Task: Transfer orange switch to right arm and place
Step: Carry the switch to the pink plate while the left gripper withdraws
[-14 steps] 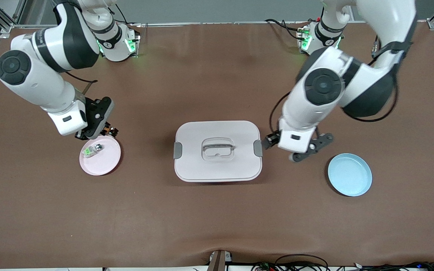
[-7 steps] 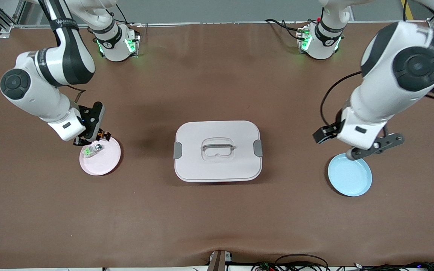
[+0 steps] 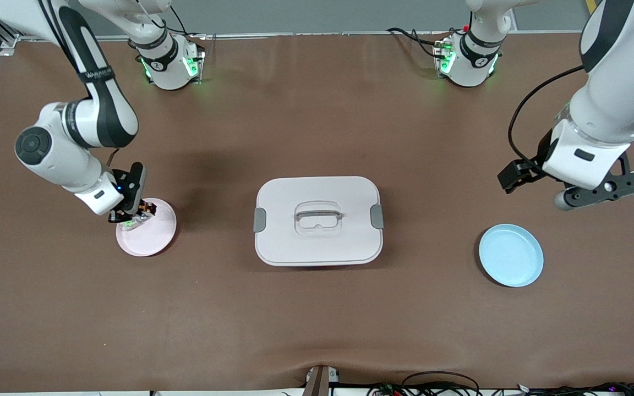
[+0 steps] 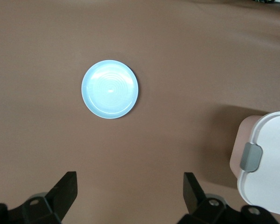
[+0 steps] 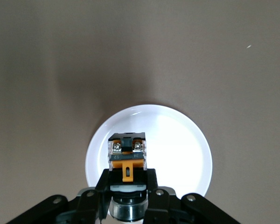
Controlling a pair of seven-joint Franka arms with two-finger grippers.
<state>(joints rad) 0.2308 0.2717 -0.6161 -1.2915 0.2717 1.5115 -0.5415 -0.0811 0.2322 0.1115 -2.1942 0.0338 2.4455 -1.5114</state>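
The orange switch (image 3: 147, 209), a small black block with an orange face, sits between the fingers of my right gripper (image 3: 136, 211), which is shut on it. In the right wrist view the orange switch (image 5: 127, 156) hangs low over the pink plate (image 5: 177, 140), gripped by my right gripper (image 5: 127, 181). I cannot tell whether it touches the plate. The right arm (image 3: 66, 151) reaches down from its base to the pink plate (image 3: 154, 236). My left gripper (image 3: 606, 190) is open and holds nothing, above bare table near the blue plate (image 3: 510, 254). Its two fingers (image 4: 65, 189) stand wide apart in the left wrist view.
A small green-and-clear part (image 3: 128, 223) lies on the pink plate, partly hidden under the right gripper. A white lidded box (image 3: 317, 245) with a handle stands mid-table; its corner (image 4: 266, 163) shows in the left wrist view. The blue plate (image 4: 110, 89) holds nothing.
The right gripper has come down over the pink plate with the orange switch in it. The left arm has swung from beside the white box out to its own end of the table.
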